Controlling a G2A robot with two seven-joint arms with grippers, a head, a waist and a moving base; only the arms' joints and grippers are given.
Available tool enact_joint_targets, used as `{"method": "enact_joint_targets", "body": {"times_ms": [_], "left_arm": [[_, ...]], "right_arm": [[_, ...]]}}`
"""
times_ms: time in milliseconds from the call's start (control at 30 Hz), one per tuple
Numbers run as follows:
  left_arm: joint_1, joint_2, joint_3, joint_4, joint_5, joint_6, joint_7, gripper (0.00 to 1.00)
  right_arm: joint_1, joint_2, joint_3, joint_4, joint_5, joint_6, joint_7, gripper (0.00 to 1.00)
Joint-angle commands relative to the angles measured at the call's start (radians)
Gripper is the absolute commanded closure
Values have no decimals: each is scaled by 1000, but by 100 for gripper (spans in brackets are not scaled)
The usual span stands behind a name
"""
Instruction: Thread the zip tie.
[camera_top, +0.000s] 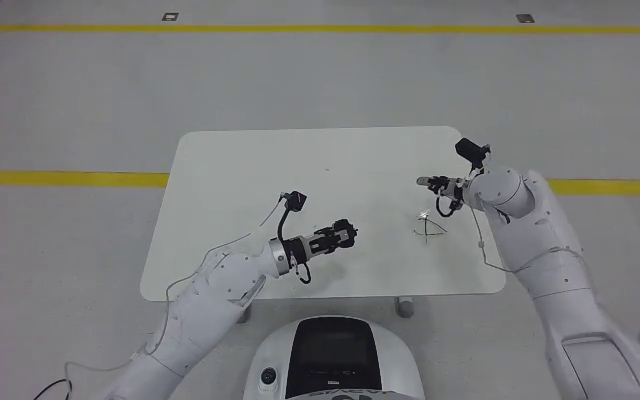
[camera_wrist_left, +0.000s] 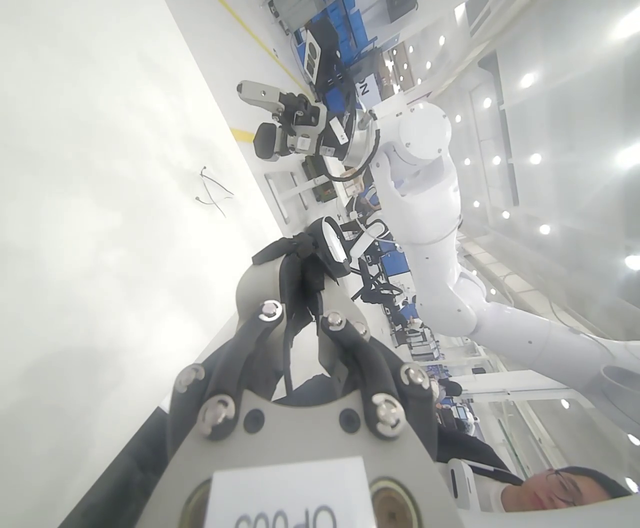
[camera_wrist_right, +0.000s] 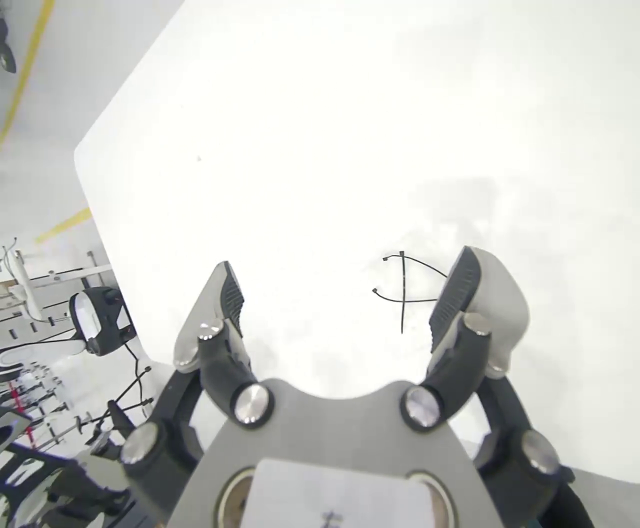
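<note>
Table (camera_top: 300, 170) was white and plain, with rounded corners, and it stood on a pale grey floor (camera_top: 100, 100). I counted two yellow lines (camera_top: 80, 179) on that floor, one passing behind the table and one farther back. There were also two small dark plates (camera_top: 170, 17) set in the floor beside the farther line. The hall around was bright, with round ceiling lamps (camera_wrist_left: 535, 159) and blue racks (camera_wrist_left: 350, 35) far behind.

The zip ties (camera_wrist_right: 402, 299) lay flat on the right half of the table, not far from its near edge. They were thin and black and they crossed each other. I counted three small heads and three thin strands, so there were three ties.

There were two arms, one at each side. The right gripper (camera_wrist_right: 345, 265) hung over the table just beside the ties, on their far side, with its two fingers spread wide and nothing between them. The left gripper (camera_top: 350, 234) was over the middle of the table, well apart from the ties. Its fingers were drawn together. Dark cables covered the tips, so I could not tell if something was pinched there.
</note>
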Motion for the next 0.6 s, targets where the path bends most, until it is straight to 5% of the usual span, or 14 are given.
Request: {"method": "enact_joint_targets", "body": {"times_ms": [0, 267, 567], "left_arm": [[0, 0, 0, 0, 0, 0, 0, 100], [0, 0, 0, 0, 0, 0, 0, 100], [0, 0, 0, 0, 0, 0, 0, 100]], "right_arm": [[-2, 0, -2, -2, -4, -3, -6, 0], [-10, -1, -110, -69, -241, 0, 75, 0], [19, -19, -93, -46, -249, 0, 265, 0]]}}
